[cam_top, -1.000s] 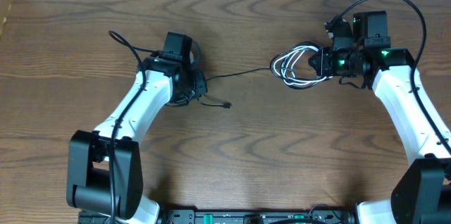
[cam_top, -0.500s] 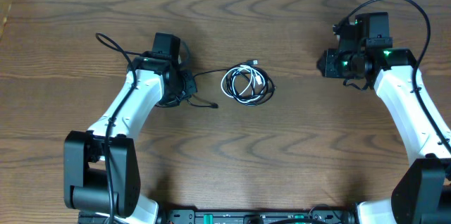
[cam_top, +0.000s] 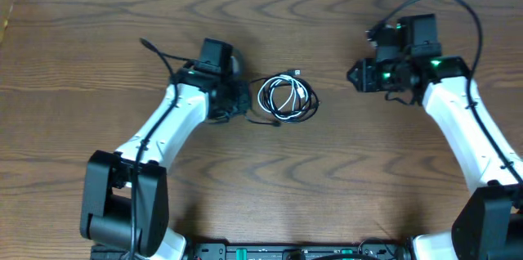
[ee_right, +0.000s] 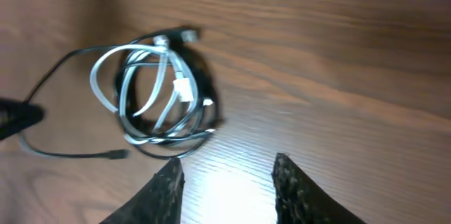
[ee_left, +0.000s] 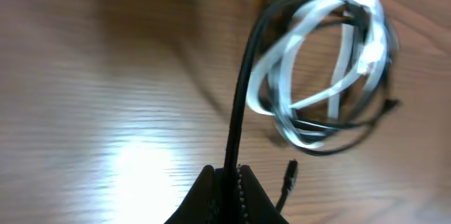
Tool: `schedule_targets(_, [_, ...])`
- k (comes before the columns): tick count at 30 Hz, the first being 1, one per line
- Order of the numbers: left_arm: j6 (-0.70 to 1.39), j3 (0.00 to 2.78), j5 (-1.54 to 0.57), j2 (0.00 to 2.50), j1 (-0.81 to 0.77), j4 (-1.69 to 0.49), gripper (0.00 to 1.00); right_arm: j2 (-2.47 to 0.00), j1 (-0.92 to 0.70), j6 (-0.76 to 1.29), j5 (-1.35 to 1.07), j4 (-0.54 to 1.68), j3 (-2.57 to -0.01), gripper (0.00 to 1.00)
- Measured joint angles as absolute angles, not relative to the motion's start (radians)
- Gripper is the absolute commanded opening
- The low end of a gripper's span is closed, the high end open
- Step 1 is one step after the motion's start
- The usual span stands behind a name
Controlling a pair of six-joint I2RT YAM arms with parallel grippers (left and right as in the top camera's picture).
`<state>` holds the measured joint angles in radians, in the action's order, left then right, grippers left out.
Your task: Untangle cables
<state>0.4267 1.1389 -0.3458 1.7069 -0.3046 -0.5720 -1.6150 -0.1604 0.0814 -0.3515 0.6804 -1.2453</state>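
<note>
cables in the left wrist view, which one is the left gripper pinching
The thin black cable, clamped in the shut left gripper; the thin white cable lies free, held by nothing.

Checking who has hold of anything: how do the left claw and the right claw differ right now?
The left claw is shut on the black cable; the right claw is open and empty. The left claw sits close beside the cable coil; the right claw stands well clear of it. Both point toward the coil.
</note>
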Motion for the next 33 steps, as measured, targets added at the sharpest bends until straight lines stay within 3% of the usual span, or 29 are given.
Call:
schedule_targets(9, [0.472,1.139,-0.358,1.707,-0.375,-0.517,0.08,-1.615,-0.241,0.056,-0.315,0.674,-1.245,0.41])
schedule_targets(12, [0.478,1.139,-0.35,1.707,-0.375,-0.514,0.08,-1.615,-0.241,0.065,-0.294,0.684,-1.245,0.48])
schedule_targets(22, [0.496,1.139,-0.322,1.707,-0.401,-0.51,0.08,-1.623,-0.249,0.072,-0.273,0.658,-1.245,0.57])
schedule_targets(25, [0.507,1.139,-0.276,1.707,-0.418,-0.51,0.15,-1.654,-0.266,0.072,-0.271,0.648,-1.245,0.61])
schedule_targets(29, [0.547,1.139,-0.18,1.707,-0.426,-0.509,0.17,-1.729,-0.28,0.072,-0.272,0.646,-1.245,0.58])
schedule_targets(33, [0.569,1.138,-0.084,1.707,-0.439,-0.5,0.29,-1.779,-0.281,0.073,-0.27,0.646,-1.243,0.61])
